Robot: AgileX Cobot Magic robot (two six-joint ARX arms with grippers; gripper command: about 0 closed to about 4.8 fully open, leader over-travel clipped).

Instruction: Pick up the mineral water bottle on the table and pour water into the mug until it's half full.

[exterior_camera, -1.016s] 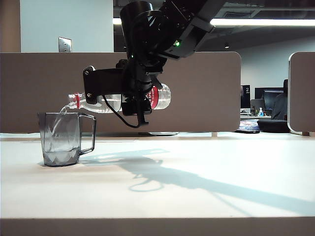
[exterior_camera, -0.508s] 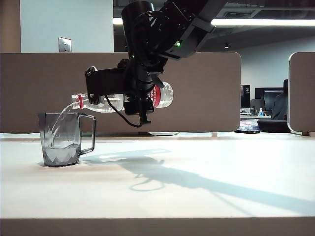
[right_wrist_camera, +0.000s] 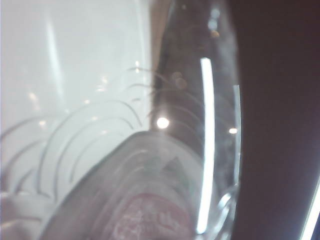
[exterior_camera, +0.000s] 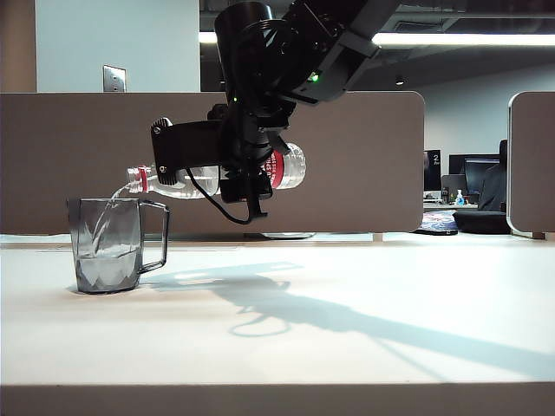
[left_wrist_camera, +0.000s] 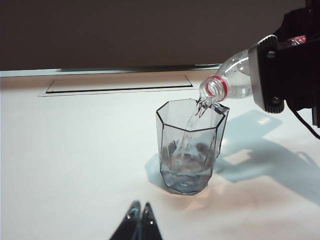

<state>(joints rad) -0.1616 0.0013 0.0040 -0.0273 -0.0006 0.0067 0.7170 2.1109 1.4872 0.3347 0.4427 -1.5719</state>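
The mineral water bottle [exterior_camera: 178, 183] lies nearly level in the air, its red-ringed neck just above the mug's rim. My right gripper [exterior_camera: 241, 178] is shut on the bottle's middle. Water [left_wrist_camera: 193, 121] runs in a thin stream from the mouth into the smoky-grey mug [exterior_camera: 106, 246], which stands on the white table [exterior_camera: 364, 338] at the left and holds water in its lower part. In the right wrist view the bottle [right_wrist_camera: 150, 170] fills the picture and hides the jaws. My left gripper [left_wrist_camera: 141, 211] is shut and empty, low over the table short of the mug [left_wrist_camera: 189, 150].
A brown partition wall [exterior_camera: 364, 156] runs behind the table. A recessed rectangular panel [left_wrist_camera: 117, 84] sits in the tabletop behind the mug. The table's brown front edge [exterior_camera: 277, 400] is nearest the camera. The right arm's shadow crosses the tabletop.
The water level in the mug has risen while the stream keeps running. The bottle and right gripper have shifted very slightly away from the mug. The left gripper has not moved.
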